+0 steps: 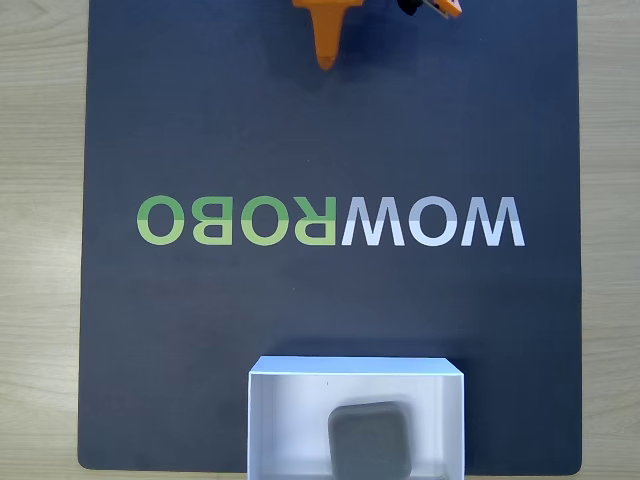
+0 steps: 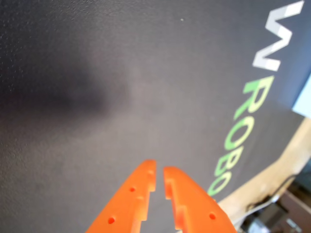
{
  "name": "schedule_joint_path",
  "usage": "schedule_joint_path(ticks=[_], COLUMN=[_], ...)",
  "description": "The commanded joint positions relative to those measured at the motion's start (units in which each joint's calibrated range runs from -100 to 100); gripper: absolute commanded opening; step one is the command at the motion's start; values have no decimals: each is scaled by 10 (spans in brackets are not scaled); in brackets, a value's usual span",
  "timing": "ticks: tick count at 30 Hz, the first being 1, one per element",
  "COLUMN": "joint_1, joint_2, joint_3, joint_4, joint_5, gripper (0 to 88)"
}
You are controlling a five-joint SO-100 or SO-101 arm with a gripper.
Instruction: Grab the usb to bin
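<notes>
The usb [image 1: 368, 440], a small grey rounded square, lies flat inside the bin [image 1: 290, 410], a white open box at the mat's near edge in the fixed view. It rests towards the box's lower middle. My orange gripper [image 1: 325, 60] hangs at the far top of the mat, well away from the box. In the wrist view the gripper [image 2: 159, 169] points at bare mat, its fingertips nearly touching and nothing between them. A pale corner of the bin [image 2: 305, 99] shows at that view's right edge.
A dark mat [image 1: 180, 330] printed with a WOWROBO logo [image 1: 330, 222] covers a light wooden table [image 1: 40, 240]. Another orange arm part [image 1: 440, 6] sits at the top edge. Cables and dark gear [image 2: 272, 213] lie beyond the mat's corner in the wrist view.
</notes>
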Motion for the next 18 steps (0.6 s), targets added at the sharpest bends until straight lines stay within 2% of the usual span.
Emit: schedule_joint_path(ticks=[1, 18], joint_1=[3, 3], joint_2=[2, 2], joint_3=[-2, -2], joint_4=[5, 5], joint_5=[-1, -1], gripper=[17, 17])
